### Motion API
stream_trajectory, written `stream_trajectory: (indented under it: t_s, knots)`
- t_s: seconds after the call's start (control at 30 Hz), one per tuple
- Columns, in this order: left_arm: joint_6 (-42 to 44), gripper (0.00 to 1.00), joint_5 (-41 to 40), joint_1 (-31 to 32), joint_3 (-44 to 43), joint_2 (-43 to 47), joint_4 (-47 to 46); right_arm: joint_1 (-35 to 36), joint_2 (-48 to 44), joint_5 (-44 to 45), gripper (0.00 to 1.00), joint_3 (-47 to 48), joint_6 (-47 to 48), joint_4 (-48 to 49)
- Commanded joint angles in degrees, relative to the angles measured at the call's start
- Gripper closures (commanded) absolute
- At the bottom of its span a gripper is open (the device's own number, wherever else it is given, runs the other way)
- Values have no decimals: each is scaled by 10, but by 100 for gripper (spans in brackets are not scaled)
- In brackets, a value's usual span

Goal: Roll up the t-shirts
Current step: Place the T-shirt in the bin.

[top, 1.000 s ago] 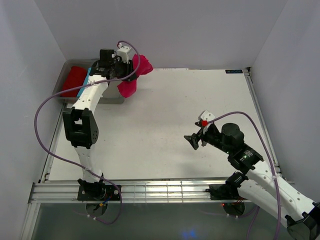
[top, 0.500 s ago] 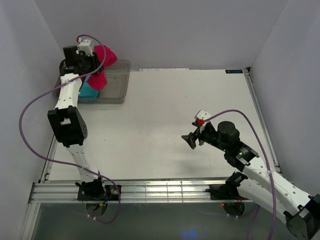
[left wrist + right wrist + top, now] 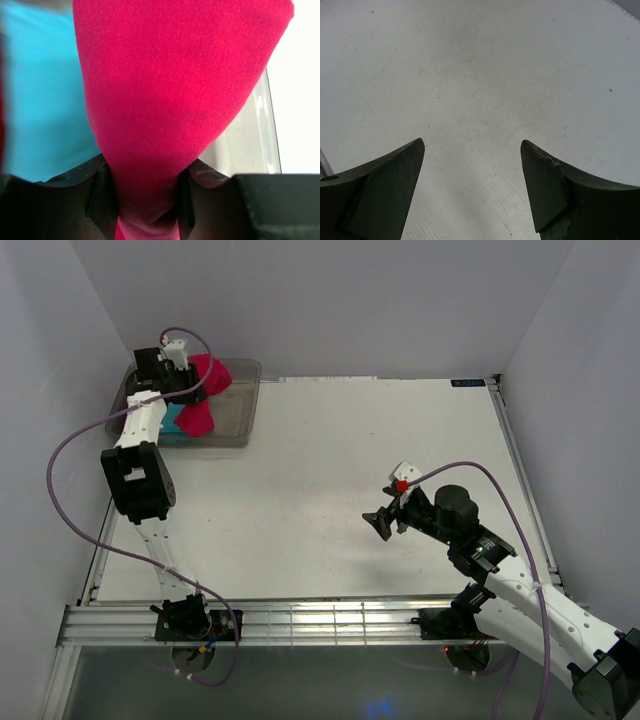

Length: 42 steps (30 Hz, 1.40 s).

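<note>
Keep the left gripper [image 3: 185, 390] clamped on the t-shirt [image 3: 210, 375]: in the left wrist view, pinched tight on a bunched fold of magenta fabric, with a loose lobe bulging beyond the fingers [image 3: 102, 200]. Note the place: upper left of the top view, over the clear bin [image 3: 240, 415], right beside the turquoise cloth [image 3: 172, 422], perhaps touching; cannot tell. Judging by that, treat this as moving the bundle at the bin, whether in or out. Hold the pinch firm, travel straight up or down, and steer the loose lobe clear of the bin wall and the turquoise cloth to avoid dragging either. Move slowly enough to stop the fabric from swinging. Leave the right gripper [image 3: 383, 523] at centre right, spread wide, holding nothing, above the white table [image 3: 320, 440], well apart from the bin.
</note>
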State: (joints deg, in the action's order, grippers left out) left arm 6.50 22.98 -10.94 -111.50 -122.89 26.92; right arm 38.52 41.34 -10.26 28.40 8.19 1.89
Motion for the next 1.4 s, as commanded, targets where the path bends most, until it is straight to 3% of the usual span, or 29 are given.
stream_trajectory:
  t_s: [0.0, 0.17, 0.33, 0.47, 0.6, 0.97, 1.23, 1.37]
  knots:
    - [-19, 50, 35, 28, 14, -14, 23, 0, -16, 0, 17, -7, -12, 25]
    - [-48, 49, 44, 53, -50, -91, 75, 0, -25, 2, 17, -12, -21, 24]
    - [-73, 43, 70, 71, -70, -118, 81, 0, -31, 9, 17, -20, -26, 22]
    - [-116, 44, 77, 71, -99, -142, 80, 0, -28, 11, 17, -17, -28, 22]
    - [-174, 51, 75, 58, -113, -157, 41, 0, -15, 12, 17, -9, -26, 14]
    - [-296, 46, 80, 46, -77, -165, -37, 0, 5, 10, 17, -3, -22, 16]
    - [-345, 27, 132, 42, -45, -169, -86, 0, -4, 16, 17, -11, -22, 15]
    - [-309, 19, 80, 42, -28, -145, -81, 1, -6, 13, 17, -9, -22, 16]
